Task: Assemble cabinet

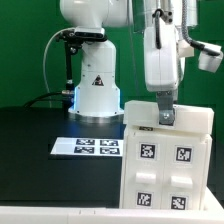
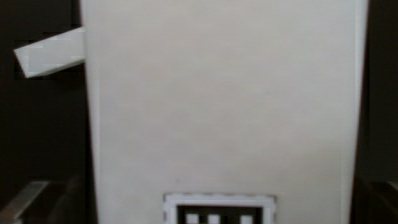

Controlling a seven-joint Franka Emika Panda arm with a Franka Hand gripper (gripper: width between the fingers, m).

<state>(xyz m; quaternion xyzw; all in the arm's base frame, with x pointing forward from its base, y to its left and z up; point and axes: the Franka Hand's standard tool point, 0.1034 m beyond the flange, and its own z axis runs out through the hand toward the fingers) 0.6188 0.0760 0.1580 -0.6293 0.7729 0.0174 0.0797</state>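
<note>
**Green backdrop, black surface**

A flat green wall [image 1: 25, 50] fills the back of the exterior view, evenly lit, with no windows or seams showing. Below it, from about 9 o'clock, lies the black surface [image 1: 40, 170], matte and dark. The marker board [image 1: 88, 147] lies flat on it near the centre. In the wrist view the surroundings are dark except for a white piece at left.

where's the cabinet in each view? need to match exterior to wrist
Exterior view: the cabinet stands at lower right, its tagged face toward the camera, with the pincer at its top edge.
Wrist view: the cabinet fills the middle as a tall white slab, with dark background on both sides.
Shared landmark: a black-and-white tag on the cabinet, seen at the frame's lower edge in the wrist view; which exterior tag it matches is unclear.
</note>
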